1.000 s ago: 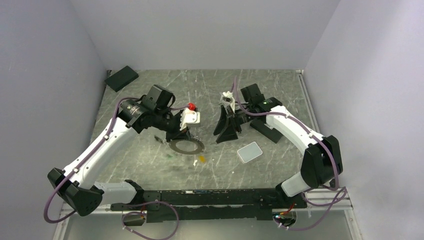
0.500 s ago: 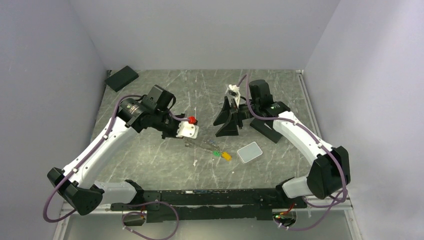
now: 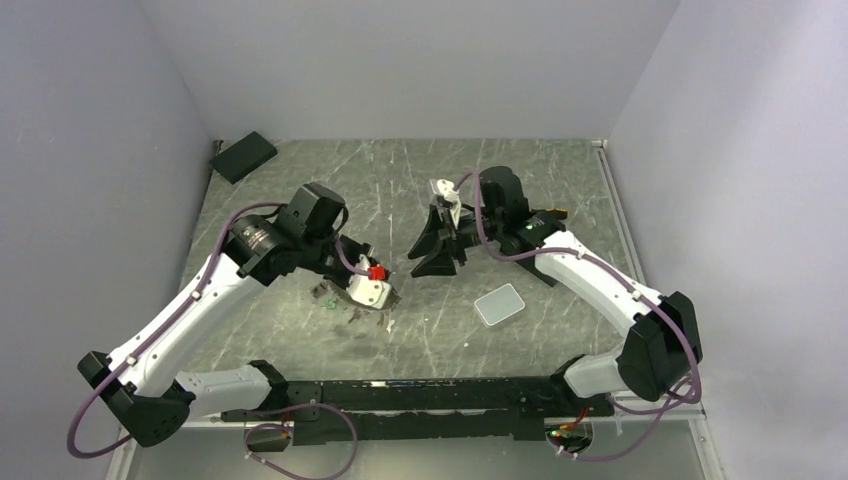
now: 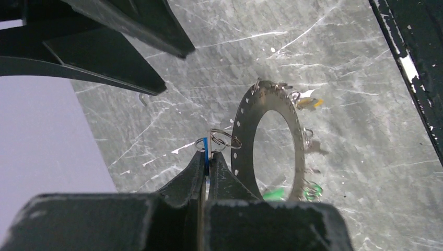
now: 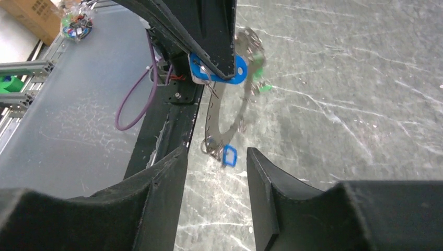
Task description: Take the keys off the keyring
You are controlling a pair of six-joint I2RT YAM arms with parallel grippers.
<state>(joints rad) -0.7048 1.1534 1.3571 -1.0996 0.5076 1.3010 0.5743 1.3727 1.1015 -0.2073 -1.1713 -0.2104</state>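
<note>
Table [image 3: 400, 170] walled left, far, right; black rail [image 3: 400, 392] along near edge. Open marble far of both arms. Grey pad [image 3: 499, 304] near-right, black pad [image 3: 243, 156] in far-left corner.

Left gripper [image 4: 207, 157] clenched on blue tag [image 4: 207, 148], raised, near-left of centre. Keyring [image 4: 269, 141] hangs from tag by small split rings, tilted on edge, long axis running away from left fingers. Contact with marble: cannot tell. Keys [image 4: 308, 102] spaced round rim, with yellow and green tags.

Right gripper [image 5: 215, 157] half open, empty, just right of keyring, pointing at it.
</note>
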